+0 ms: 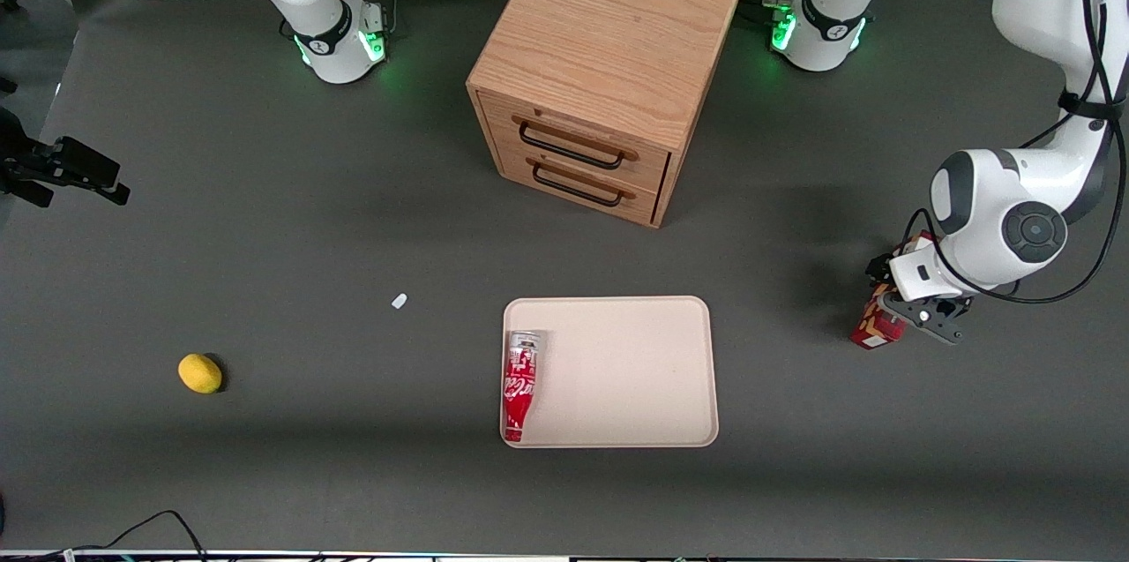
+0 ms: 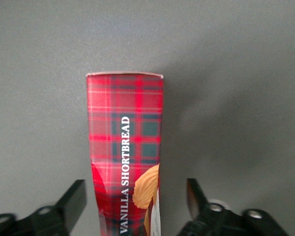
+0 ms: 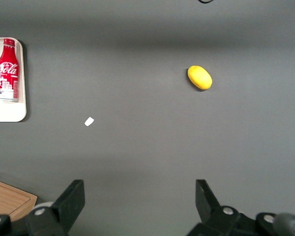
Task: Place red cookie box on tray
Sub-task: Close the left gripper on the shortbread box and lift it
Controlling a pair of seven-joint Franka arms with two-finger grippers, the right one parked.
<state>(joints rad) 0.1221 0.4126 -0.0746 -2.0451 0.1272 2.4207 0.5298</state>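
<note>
Spread wide, my tool (image 2: 132, 201) has the red cookie box (image 2: 125, 147) standing between its fingers (image 2: 71, 199), with a gap showing on each side, so I grip nothing yet. In the wrist view the box's tartan face with the shortbread lettering runs lengthways straight away from my tool, so its long axis lies along my line of sight and the fingers bracket its narrow width. That is the relation my closing turns on, and I judge the alignment good, the box sitting a little nearer one finger than the other.

From the front camera my tool (image 1: 922, 315) sits low over the bench (image 1: 265, 262) at the working arm's end, with the box (image 1: 876, 328) partly hidden under my wrist and its dark-red end peeking out on the side toward the tray.

Next outward, well apart from my tool toward the parked arm's end, lies the tray (image 1: 635, 368), with only bare bench on the way. A red Coca-Cola bottle (image 1: 520, 385) lies along the tray's edge farthest from my tool, so the wide nearer part offers room for the box. The wooden drawer cabinet (image 1: 600, 77) stands farther from the front camera than the tray and, I judge, out of my path. Farthest off are a small white scrap (image 1: 400, 301) and a lemon (image 1: 200, 373).
</note>
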